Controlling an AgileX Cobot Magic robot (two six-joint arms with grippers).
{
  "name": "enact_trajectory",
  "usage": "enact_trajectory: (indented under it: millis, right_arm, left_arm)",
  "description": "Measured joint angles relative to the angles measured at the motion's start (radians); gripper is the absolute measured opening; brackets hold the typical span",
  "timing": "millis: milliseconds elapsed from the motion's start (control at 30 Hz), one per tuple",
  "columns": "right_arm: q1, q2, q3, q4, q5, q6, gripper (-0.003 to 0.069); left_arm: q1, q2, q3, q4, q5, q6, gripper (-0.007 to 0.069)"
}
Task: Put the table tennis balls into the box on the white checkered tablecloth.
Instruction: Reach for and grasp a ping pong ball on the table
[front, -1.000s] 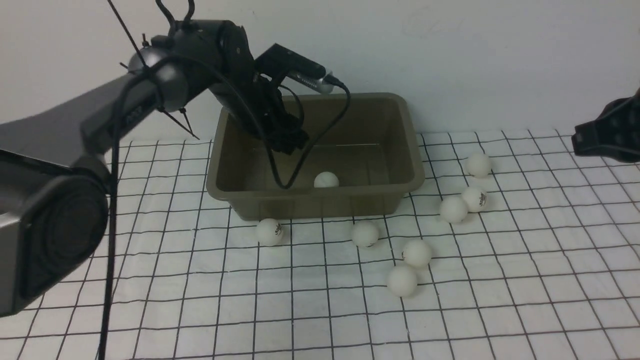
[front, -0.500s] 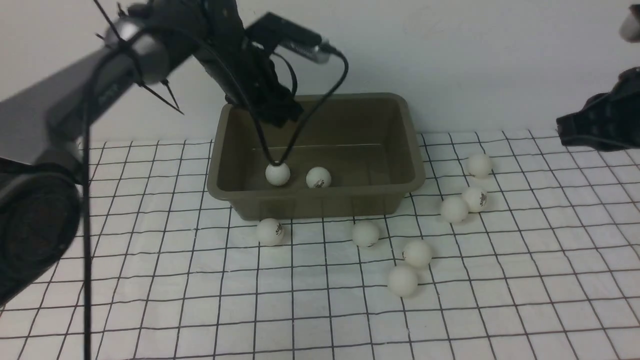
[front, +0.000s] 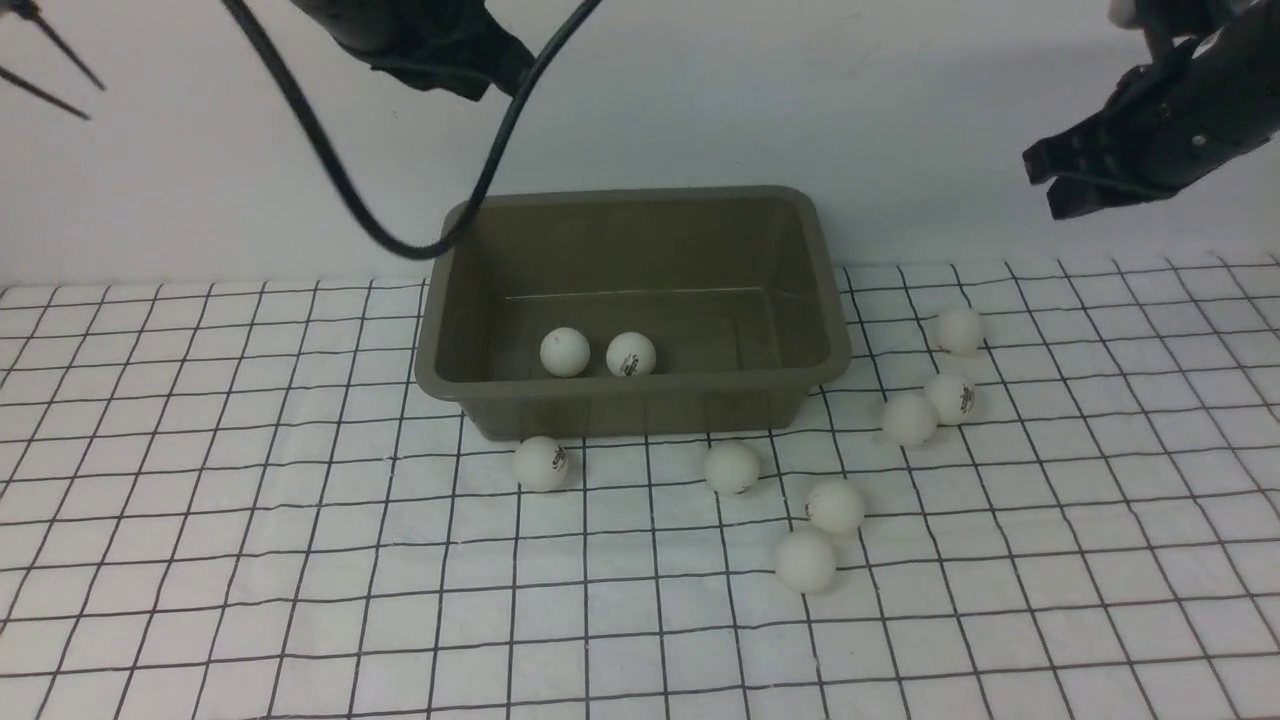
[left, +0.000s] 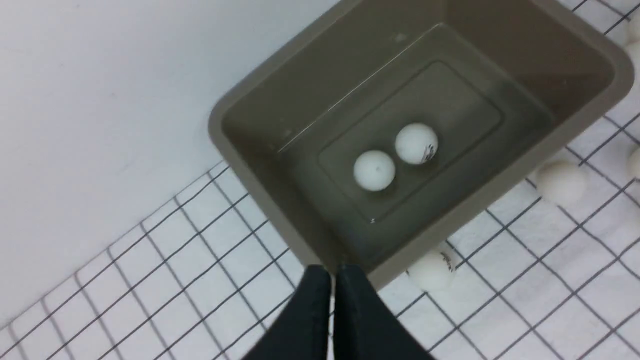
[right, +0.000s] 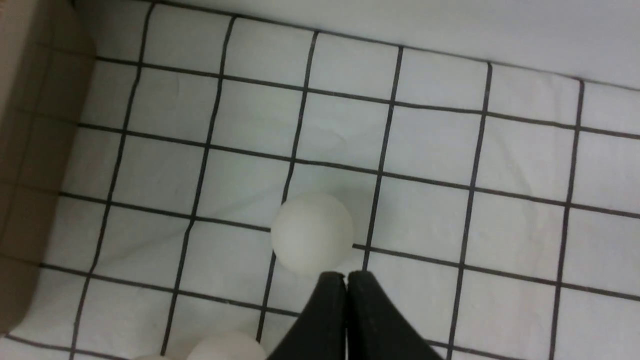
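Lab-style test setup (checkered cloth (front: 300, 560), plain white wall (front: 900, 100))

Matte white balls (front: 565, 352), smooth olive plastic box (front: 640, 405), slightly wrinkled checkered cloth (front: 300, 560).

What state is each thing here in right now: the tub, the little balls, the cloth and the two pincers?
Box: upright, no lid, two balls inside.
Balls in the box: lying side by side on its floor.
Balls on the cloth: seven, loose, outside the box.
Tablecloth: spread out, slightly wrinkled.
Left pincer: shut, empty, raised.
Right pincer: shut, empty, raised.
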Motion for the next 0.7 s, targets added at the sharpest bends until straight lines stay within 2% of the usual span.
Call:
enact_trajectory:
  millis: [67, 200, 433, 533, 633, 700]
  right_arm:
    - [0.000, 0.028, -0.022, 0.016, 0.004, -0.009, 0.0007]
    - [0.000, 0.062, -0.052, 0.060, 0.006, -0.031, 0.0083]
    - [0.000, 0.093, -0.060, 0.077, 0.020, -0.043, 0.0418]
    - [0.004, 0.105, -0.060, 0.078, 0.010, -0.043, 0.0530]
    - [0.022, 0.133, -0.060, 0.077, -0.004, -0.044, 0.0601]
    - [0.032, 0.148, -0.060, 0.077, -0.014, -0.051, 0.0610]
  left_arm:
    - [0.000, -0.093, 0.091, 0.029, -0.021, -0.009, -0.0004]
    - [0.000, -0.267, 0.240, 0.067, -0.024, -0.015, -0.0004]
    - [0.000, -0.538, 0.380, 0.076, 0.036, -0.023, -0.0004]
    - [0.000, -0.652, 0.420, 0.080, 0.047, -0.047, -0.0004]
    - [0.000, -0.725, 0.463, 0.082, 0.062, -0.074, -0.0004]
    - [0.000, -0.751, 0.491, 0.083, 0.081, -0.090, -0.0004]
